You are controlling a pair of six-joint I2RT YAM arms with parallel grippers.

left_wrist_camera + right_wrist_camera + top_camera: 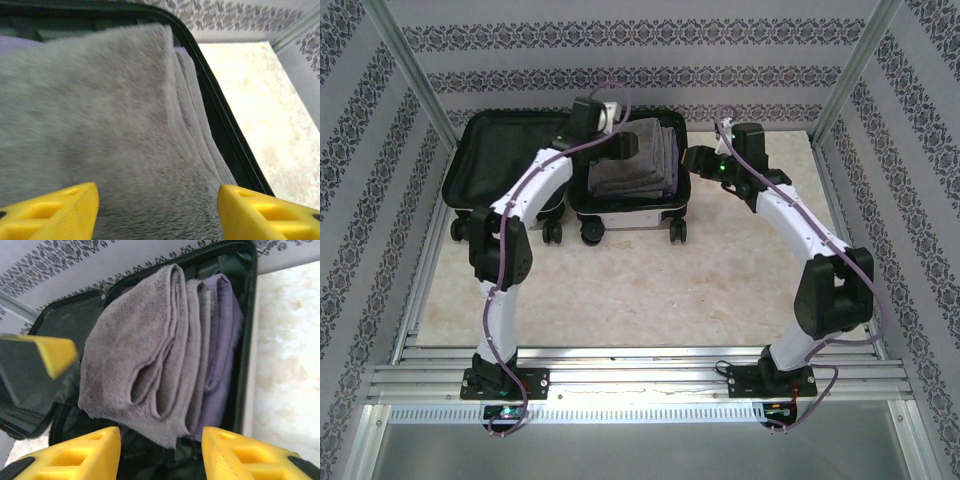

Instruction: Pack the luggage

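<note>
The white luggage [630, 212] lies open at the back of the table, its black-lined left half [505, 160] bare. Its right half holds a folded grey cloth [635, 160] stacked over a purple cloth [222, 340]. My left gripper [605, 118] hovers over the back of that pile. In the left wrist view it [157, 215] is open, its yellow fingers spread wide just above the grey cloth [100, 110]. My right gripper [692, 160] hangs by the luggage's right rim [248, 315]. That gripper [160, 452] is open too, empty, looking down on the grey cloth [135, 345].
Beige marble tabletop [620, 290] stretches in front of and right of the luggage. Patterned walls and aluminium posts [410, 70] close in the back and sides. The luggage's black wheels [592, 233] face the arms' bases.
</note>
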